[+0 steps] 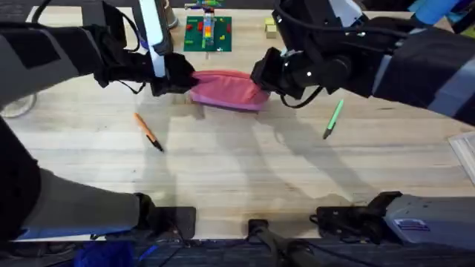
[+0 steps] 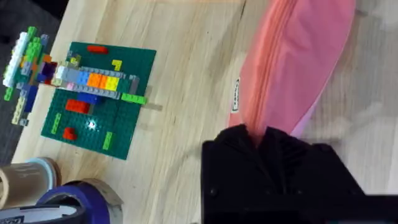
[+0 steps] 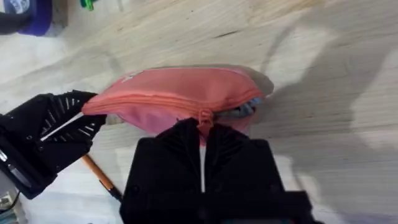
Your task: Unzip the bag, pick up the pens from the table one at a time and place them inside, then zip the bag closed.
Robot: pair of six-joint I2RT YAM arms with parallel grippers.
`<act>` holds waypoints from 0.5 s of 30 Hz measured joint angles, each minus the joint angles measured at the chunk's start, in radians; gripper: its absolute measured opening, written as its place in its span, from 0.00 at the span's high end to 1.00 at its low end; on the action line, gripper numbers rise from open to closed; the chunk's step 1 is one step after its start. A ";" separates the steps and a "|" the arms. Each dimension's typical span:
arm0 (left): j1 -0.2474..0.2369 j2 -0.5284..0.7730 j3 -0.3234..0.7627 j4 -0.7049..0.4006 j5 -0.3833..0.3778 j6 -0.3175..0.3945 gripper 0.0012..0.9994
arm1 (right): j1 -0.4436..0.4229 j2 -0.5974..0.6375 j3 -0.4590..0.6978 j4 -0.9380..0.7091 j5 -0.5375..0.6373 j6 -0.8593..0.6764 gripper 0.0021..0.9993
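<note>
The pink bag [image 1: 226, 89] lies on the table [image 1: 237, 170] at mid-back. My left gripper [image 1: 180, 80] is shut on the bag's left end; in the left wrist view its fingertips [image 2: 245, 138] pinch the fabric of the bag [image 2: 292, 56]. At the bag's right end, my right gripper [image 1: 266, 76] is shut on the zipper pull [image 3: 204, 116], with a short stretch beyond the pull gaping and showing lining [image 3: 245, 111]. The orange pen [image 1: 148, 132] lies in front of the bag to the left. The green pen [image 1: 333, 119] lies to its right.
A green brick plate [image 1: 208, 33] with a brick model stands behind the bag. Purple tape rolls [image 2: 62, 202] sit near it. A yellow block [image 1: 271, 28] is at the back right. A white object [image 1: 464, 152] lies at the right edge.
</note>
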 joint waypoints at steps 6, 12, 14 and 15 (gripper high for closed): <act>0.000 0.000 0.000 0.000 0.000 0.000 0.96 | 0.000 -0.002 0.000 -0.001 -0.003 0.000 0.97; 0.000 0.000 0.000 0.000 0.001 0.000 0.96 | -0.007 -0.030 0.000 -0.002 -0.011 -0.001 0.97; 0.000 0.000 0.000 -0.003 0.006 0.000 0.96 | -0.014 -0.057 0.000 -0.002 -0.018 -0.001 0.97; -0.002 0.000 0.000 -0.005 0.008 0.000 0.96 | -0.019 -0.071 0.000 -0.002 -0.019 0.000 0.97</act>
